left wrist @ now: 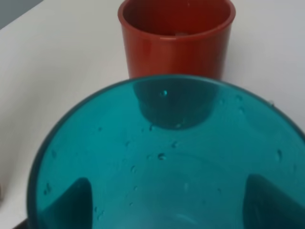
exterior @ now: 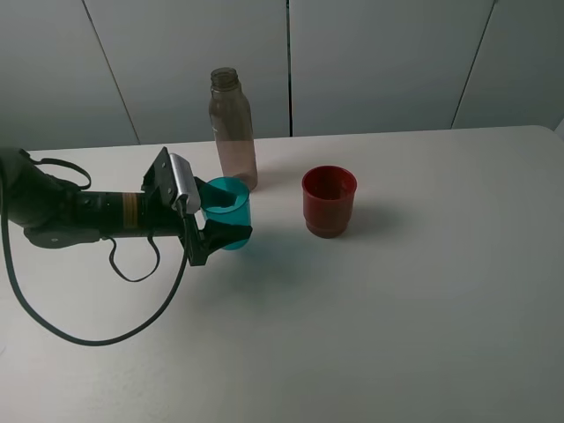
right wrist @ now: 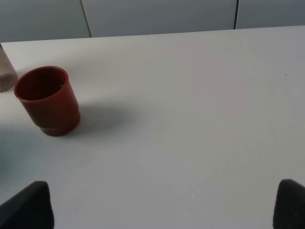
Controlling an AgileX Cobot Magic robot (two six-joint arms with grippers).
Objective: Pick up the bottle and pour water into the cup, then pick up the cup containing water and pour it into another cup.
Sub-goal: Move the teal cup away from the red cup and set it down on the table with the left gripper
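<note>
Translucent teal cup (left wrist: 167,162), droplet-speckled inside, sits before squat red cup (left wrist: 177,40).

table (exterior: 423,308): white, matte | wall (exterior: 379,62): pale grey panels with vertical seams, behind table

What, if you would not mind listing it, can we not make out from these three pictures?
- Water in the teal cup: the level is unclear; the left wrist view shows only droplets on its wall.
- Left hand: its fingers show in the left wrist view only as dark shapes through the cup.
- Right hand: absent from the high view; the frame edge cuts its fingertips.
- Bottle: only a sliver in the right wrist view.
- Red cup: contents unclear.
</note>
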